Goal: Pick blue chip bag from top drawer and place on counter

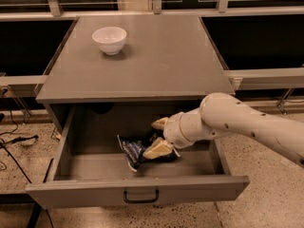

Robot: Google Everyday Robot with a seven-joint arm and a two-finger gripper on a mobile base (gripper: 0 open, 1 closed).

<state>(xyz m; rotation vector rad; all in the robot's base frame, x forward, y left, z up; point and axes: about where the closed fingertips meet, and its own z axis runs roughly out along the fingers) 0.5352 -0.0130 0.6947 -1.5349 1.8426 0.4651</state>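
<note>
At far left, dark cables (16, 140) trail across the speckled floor beside the grey cabinet. A white bowl (109, 39) stands at the back left of the counter surface (161, 61).

Below it, the top drawer (85, 196) is pulled out. The blue chip bag (134, 150) lies crumpled near the middle of the drawer floor. The end effector (159, 137) is down inside the drawer at the bag's right end. It is released, with its two pale fingers standing apart, one above the foil and one low against it. The white arm (247, 122) reaches in from the right, over the drawer's right wall.

We judge the grip to be the weak point. The foil is slick and creased, and a pinch that catches only its edge could let the bag slide out on the way up.

The counter's front edge hangs over the back of the drawer, so a lift taken too far back could knock the wrist or the bag against it. The path up and forward, clear of the front panel, looks freer.

On top, we see ample bare room in the middle and at the right, well apart from the bowl.
</note>
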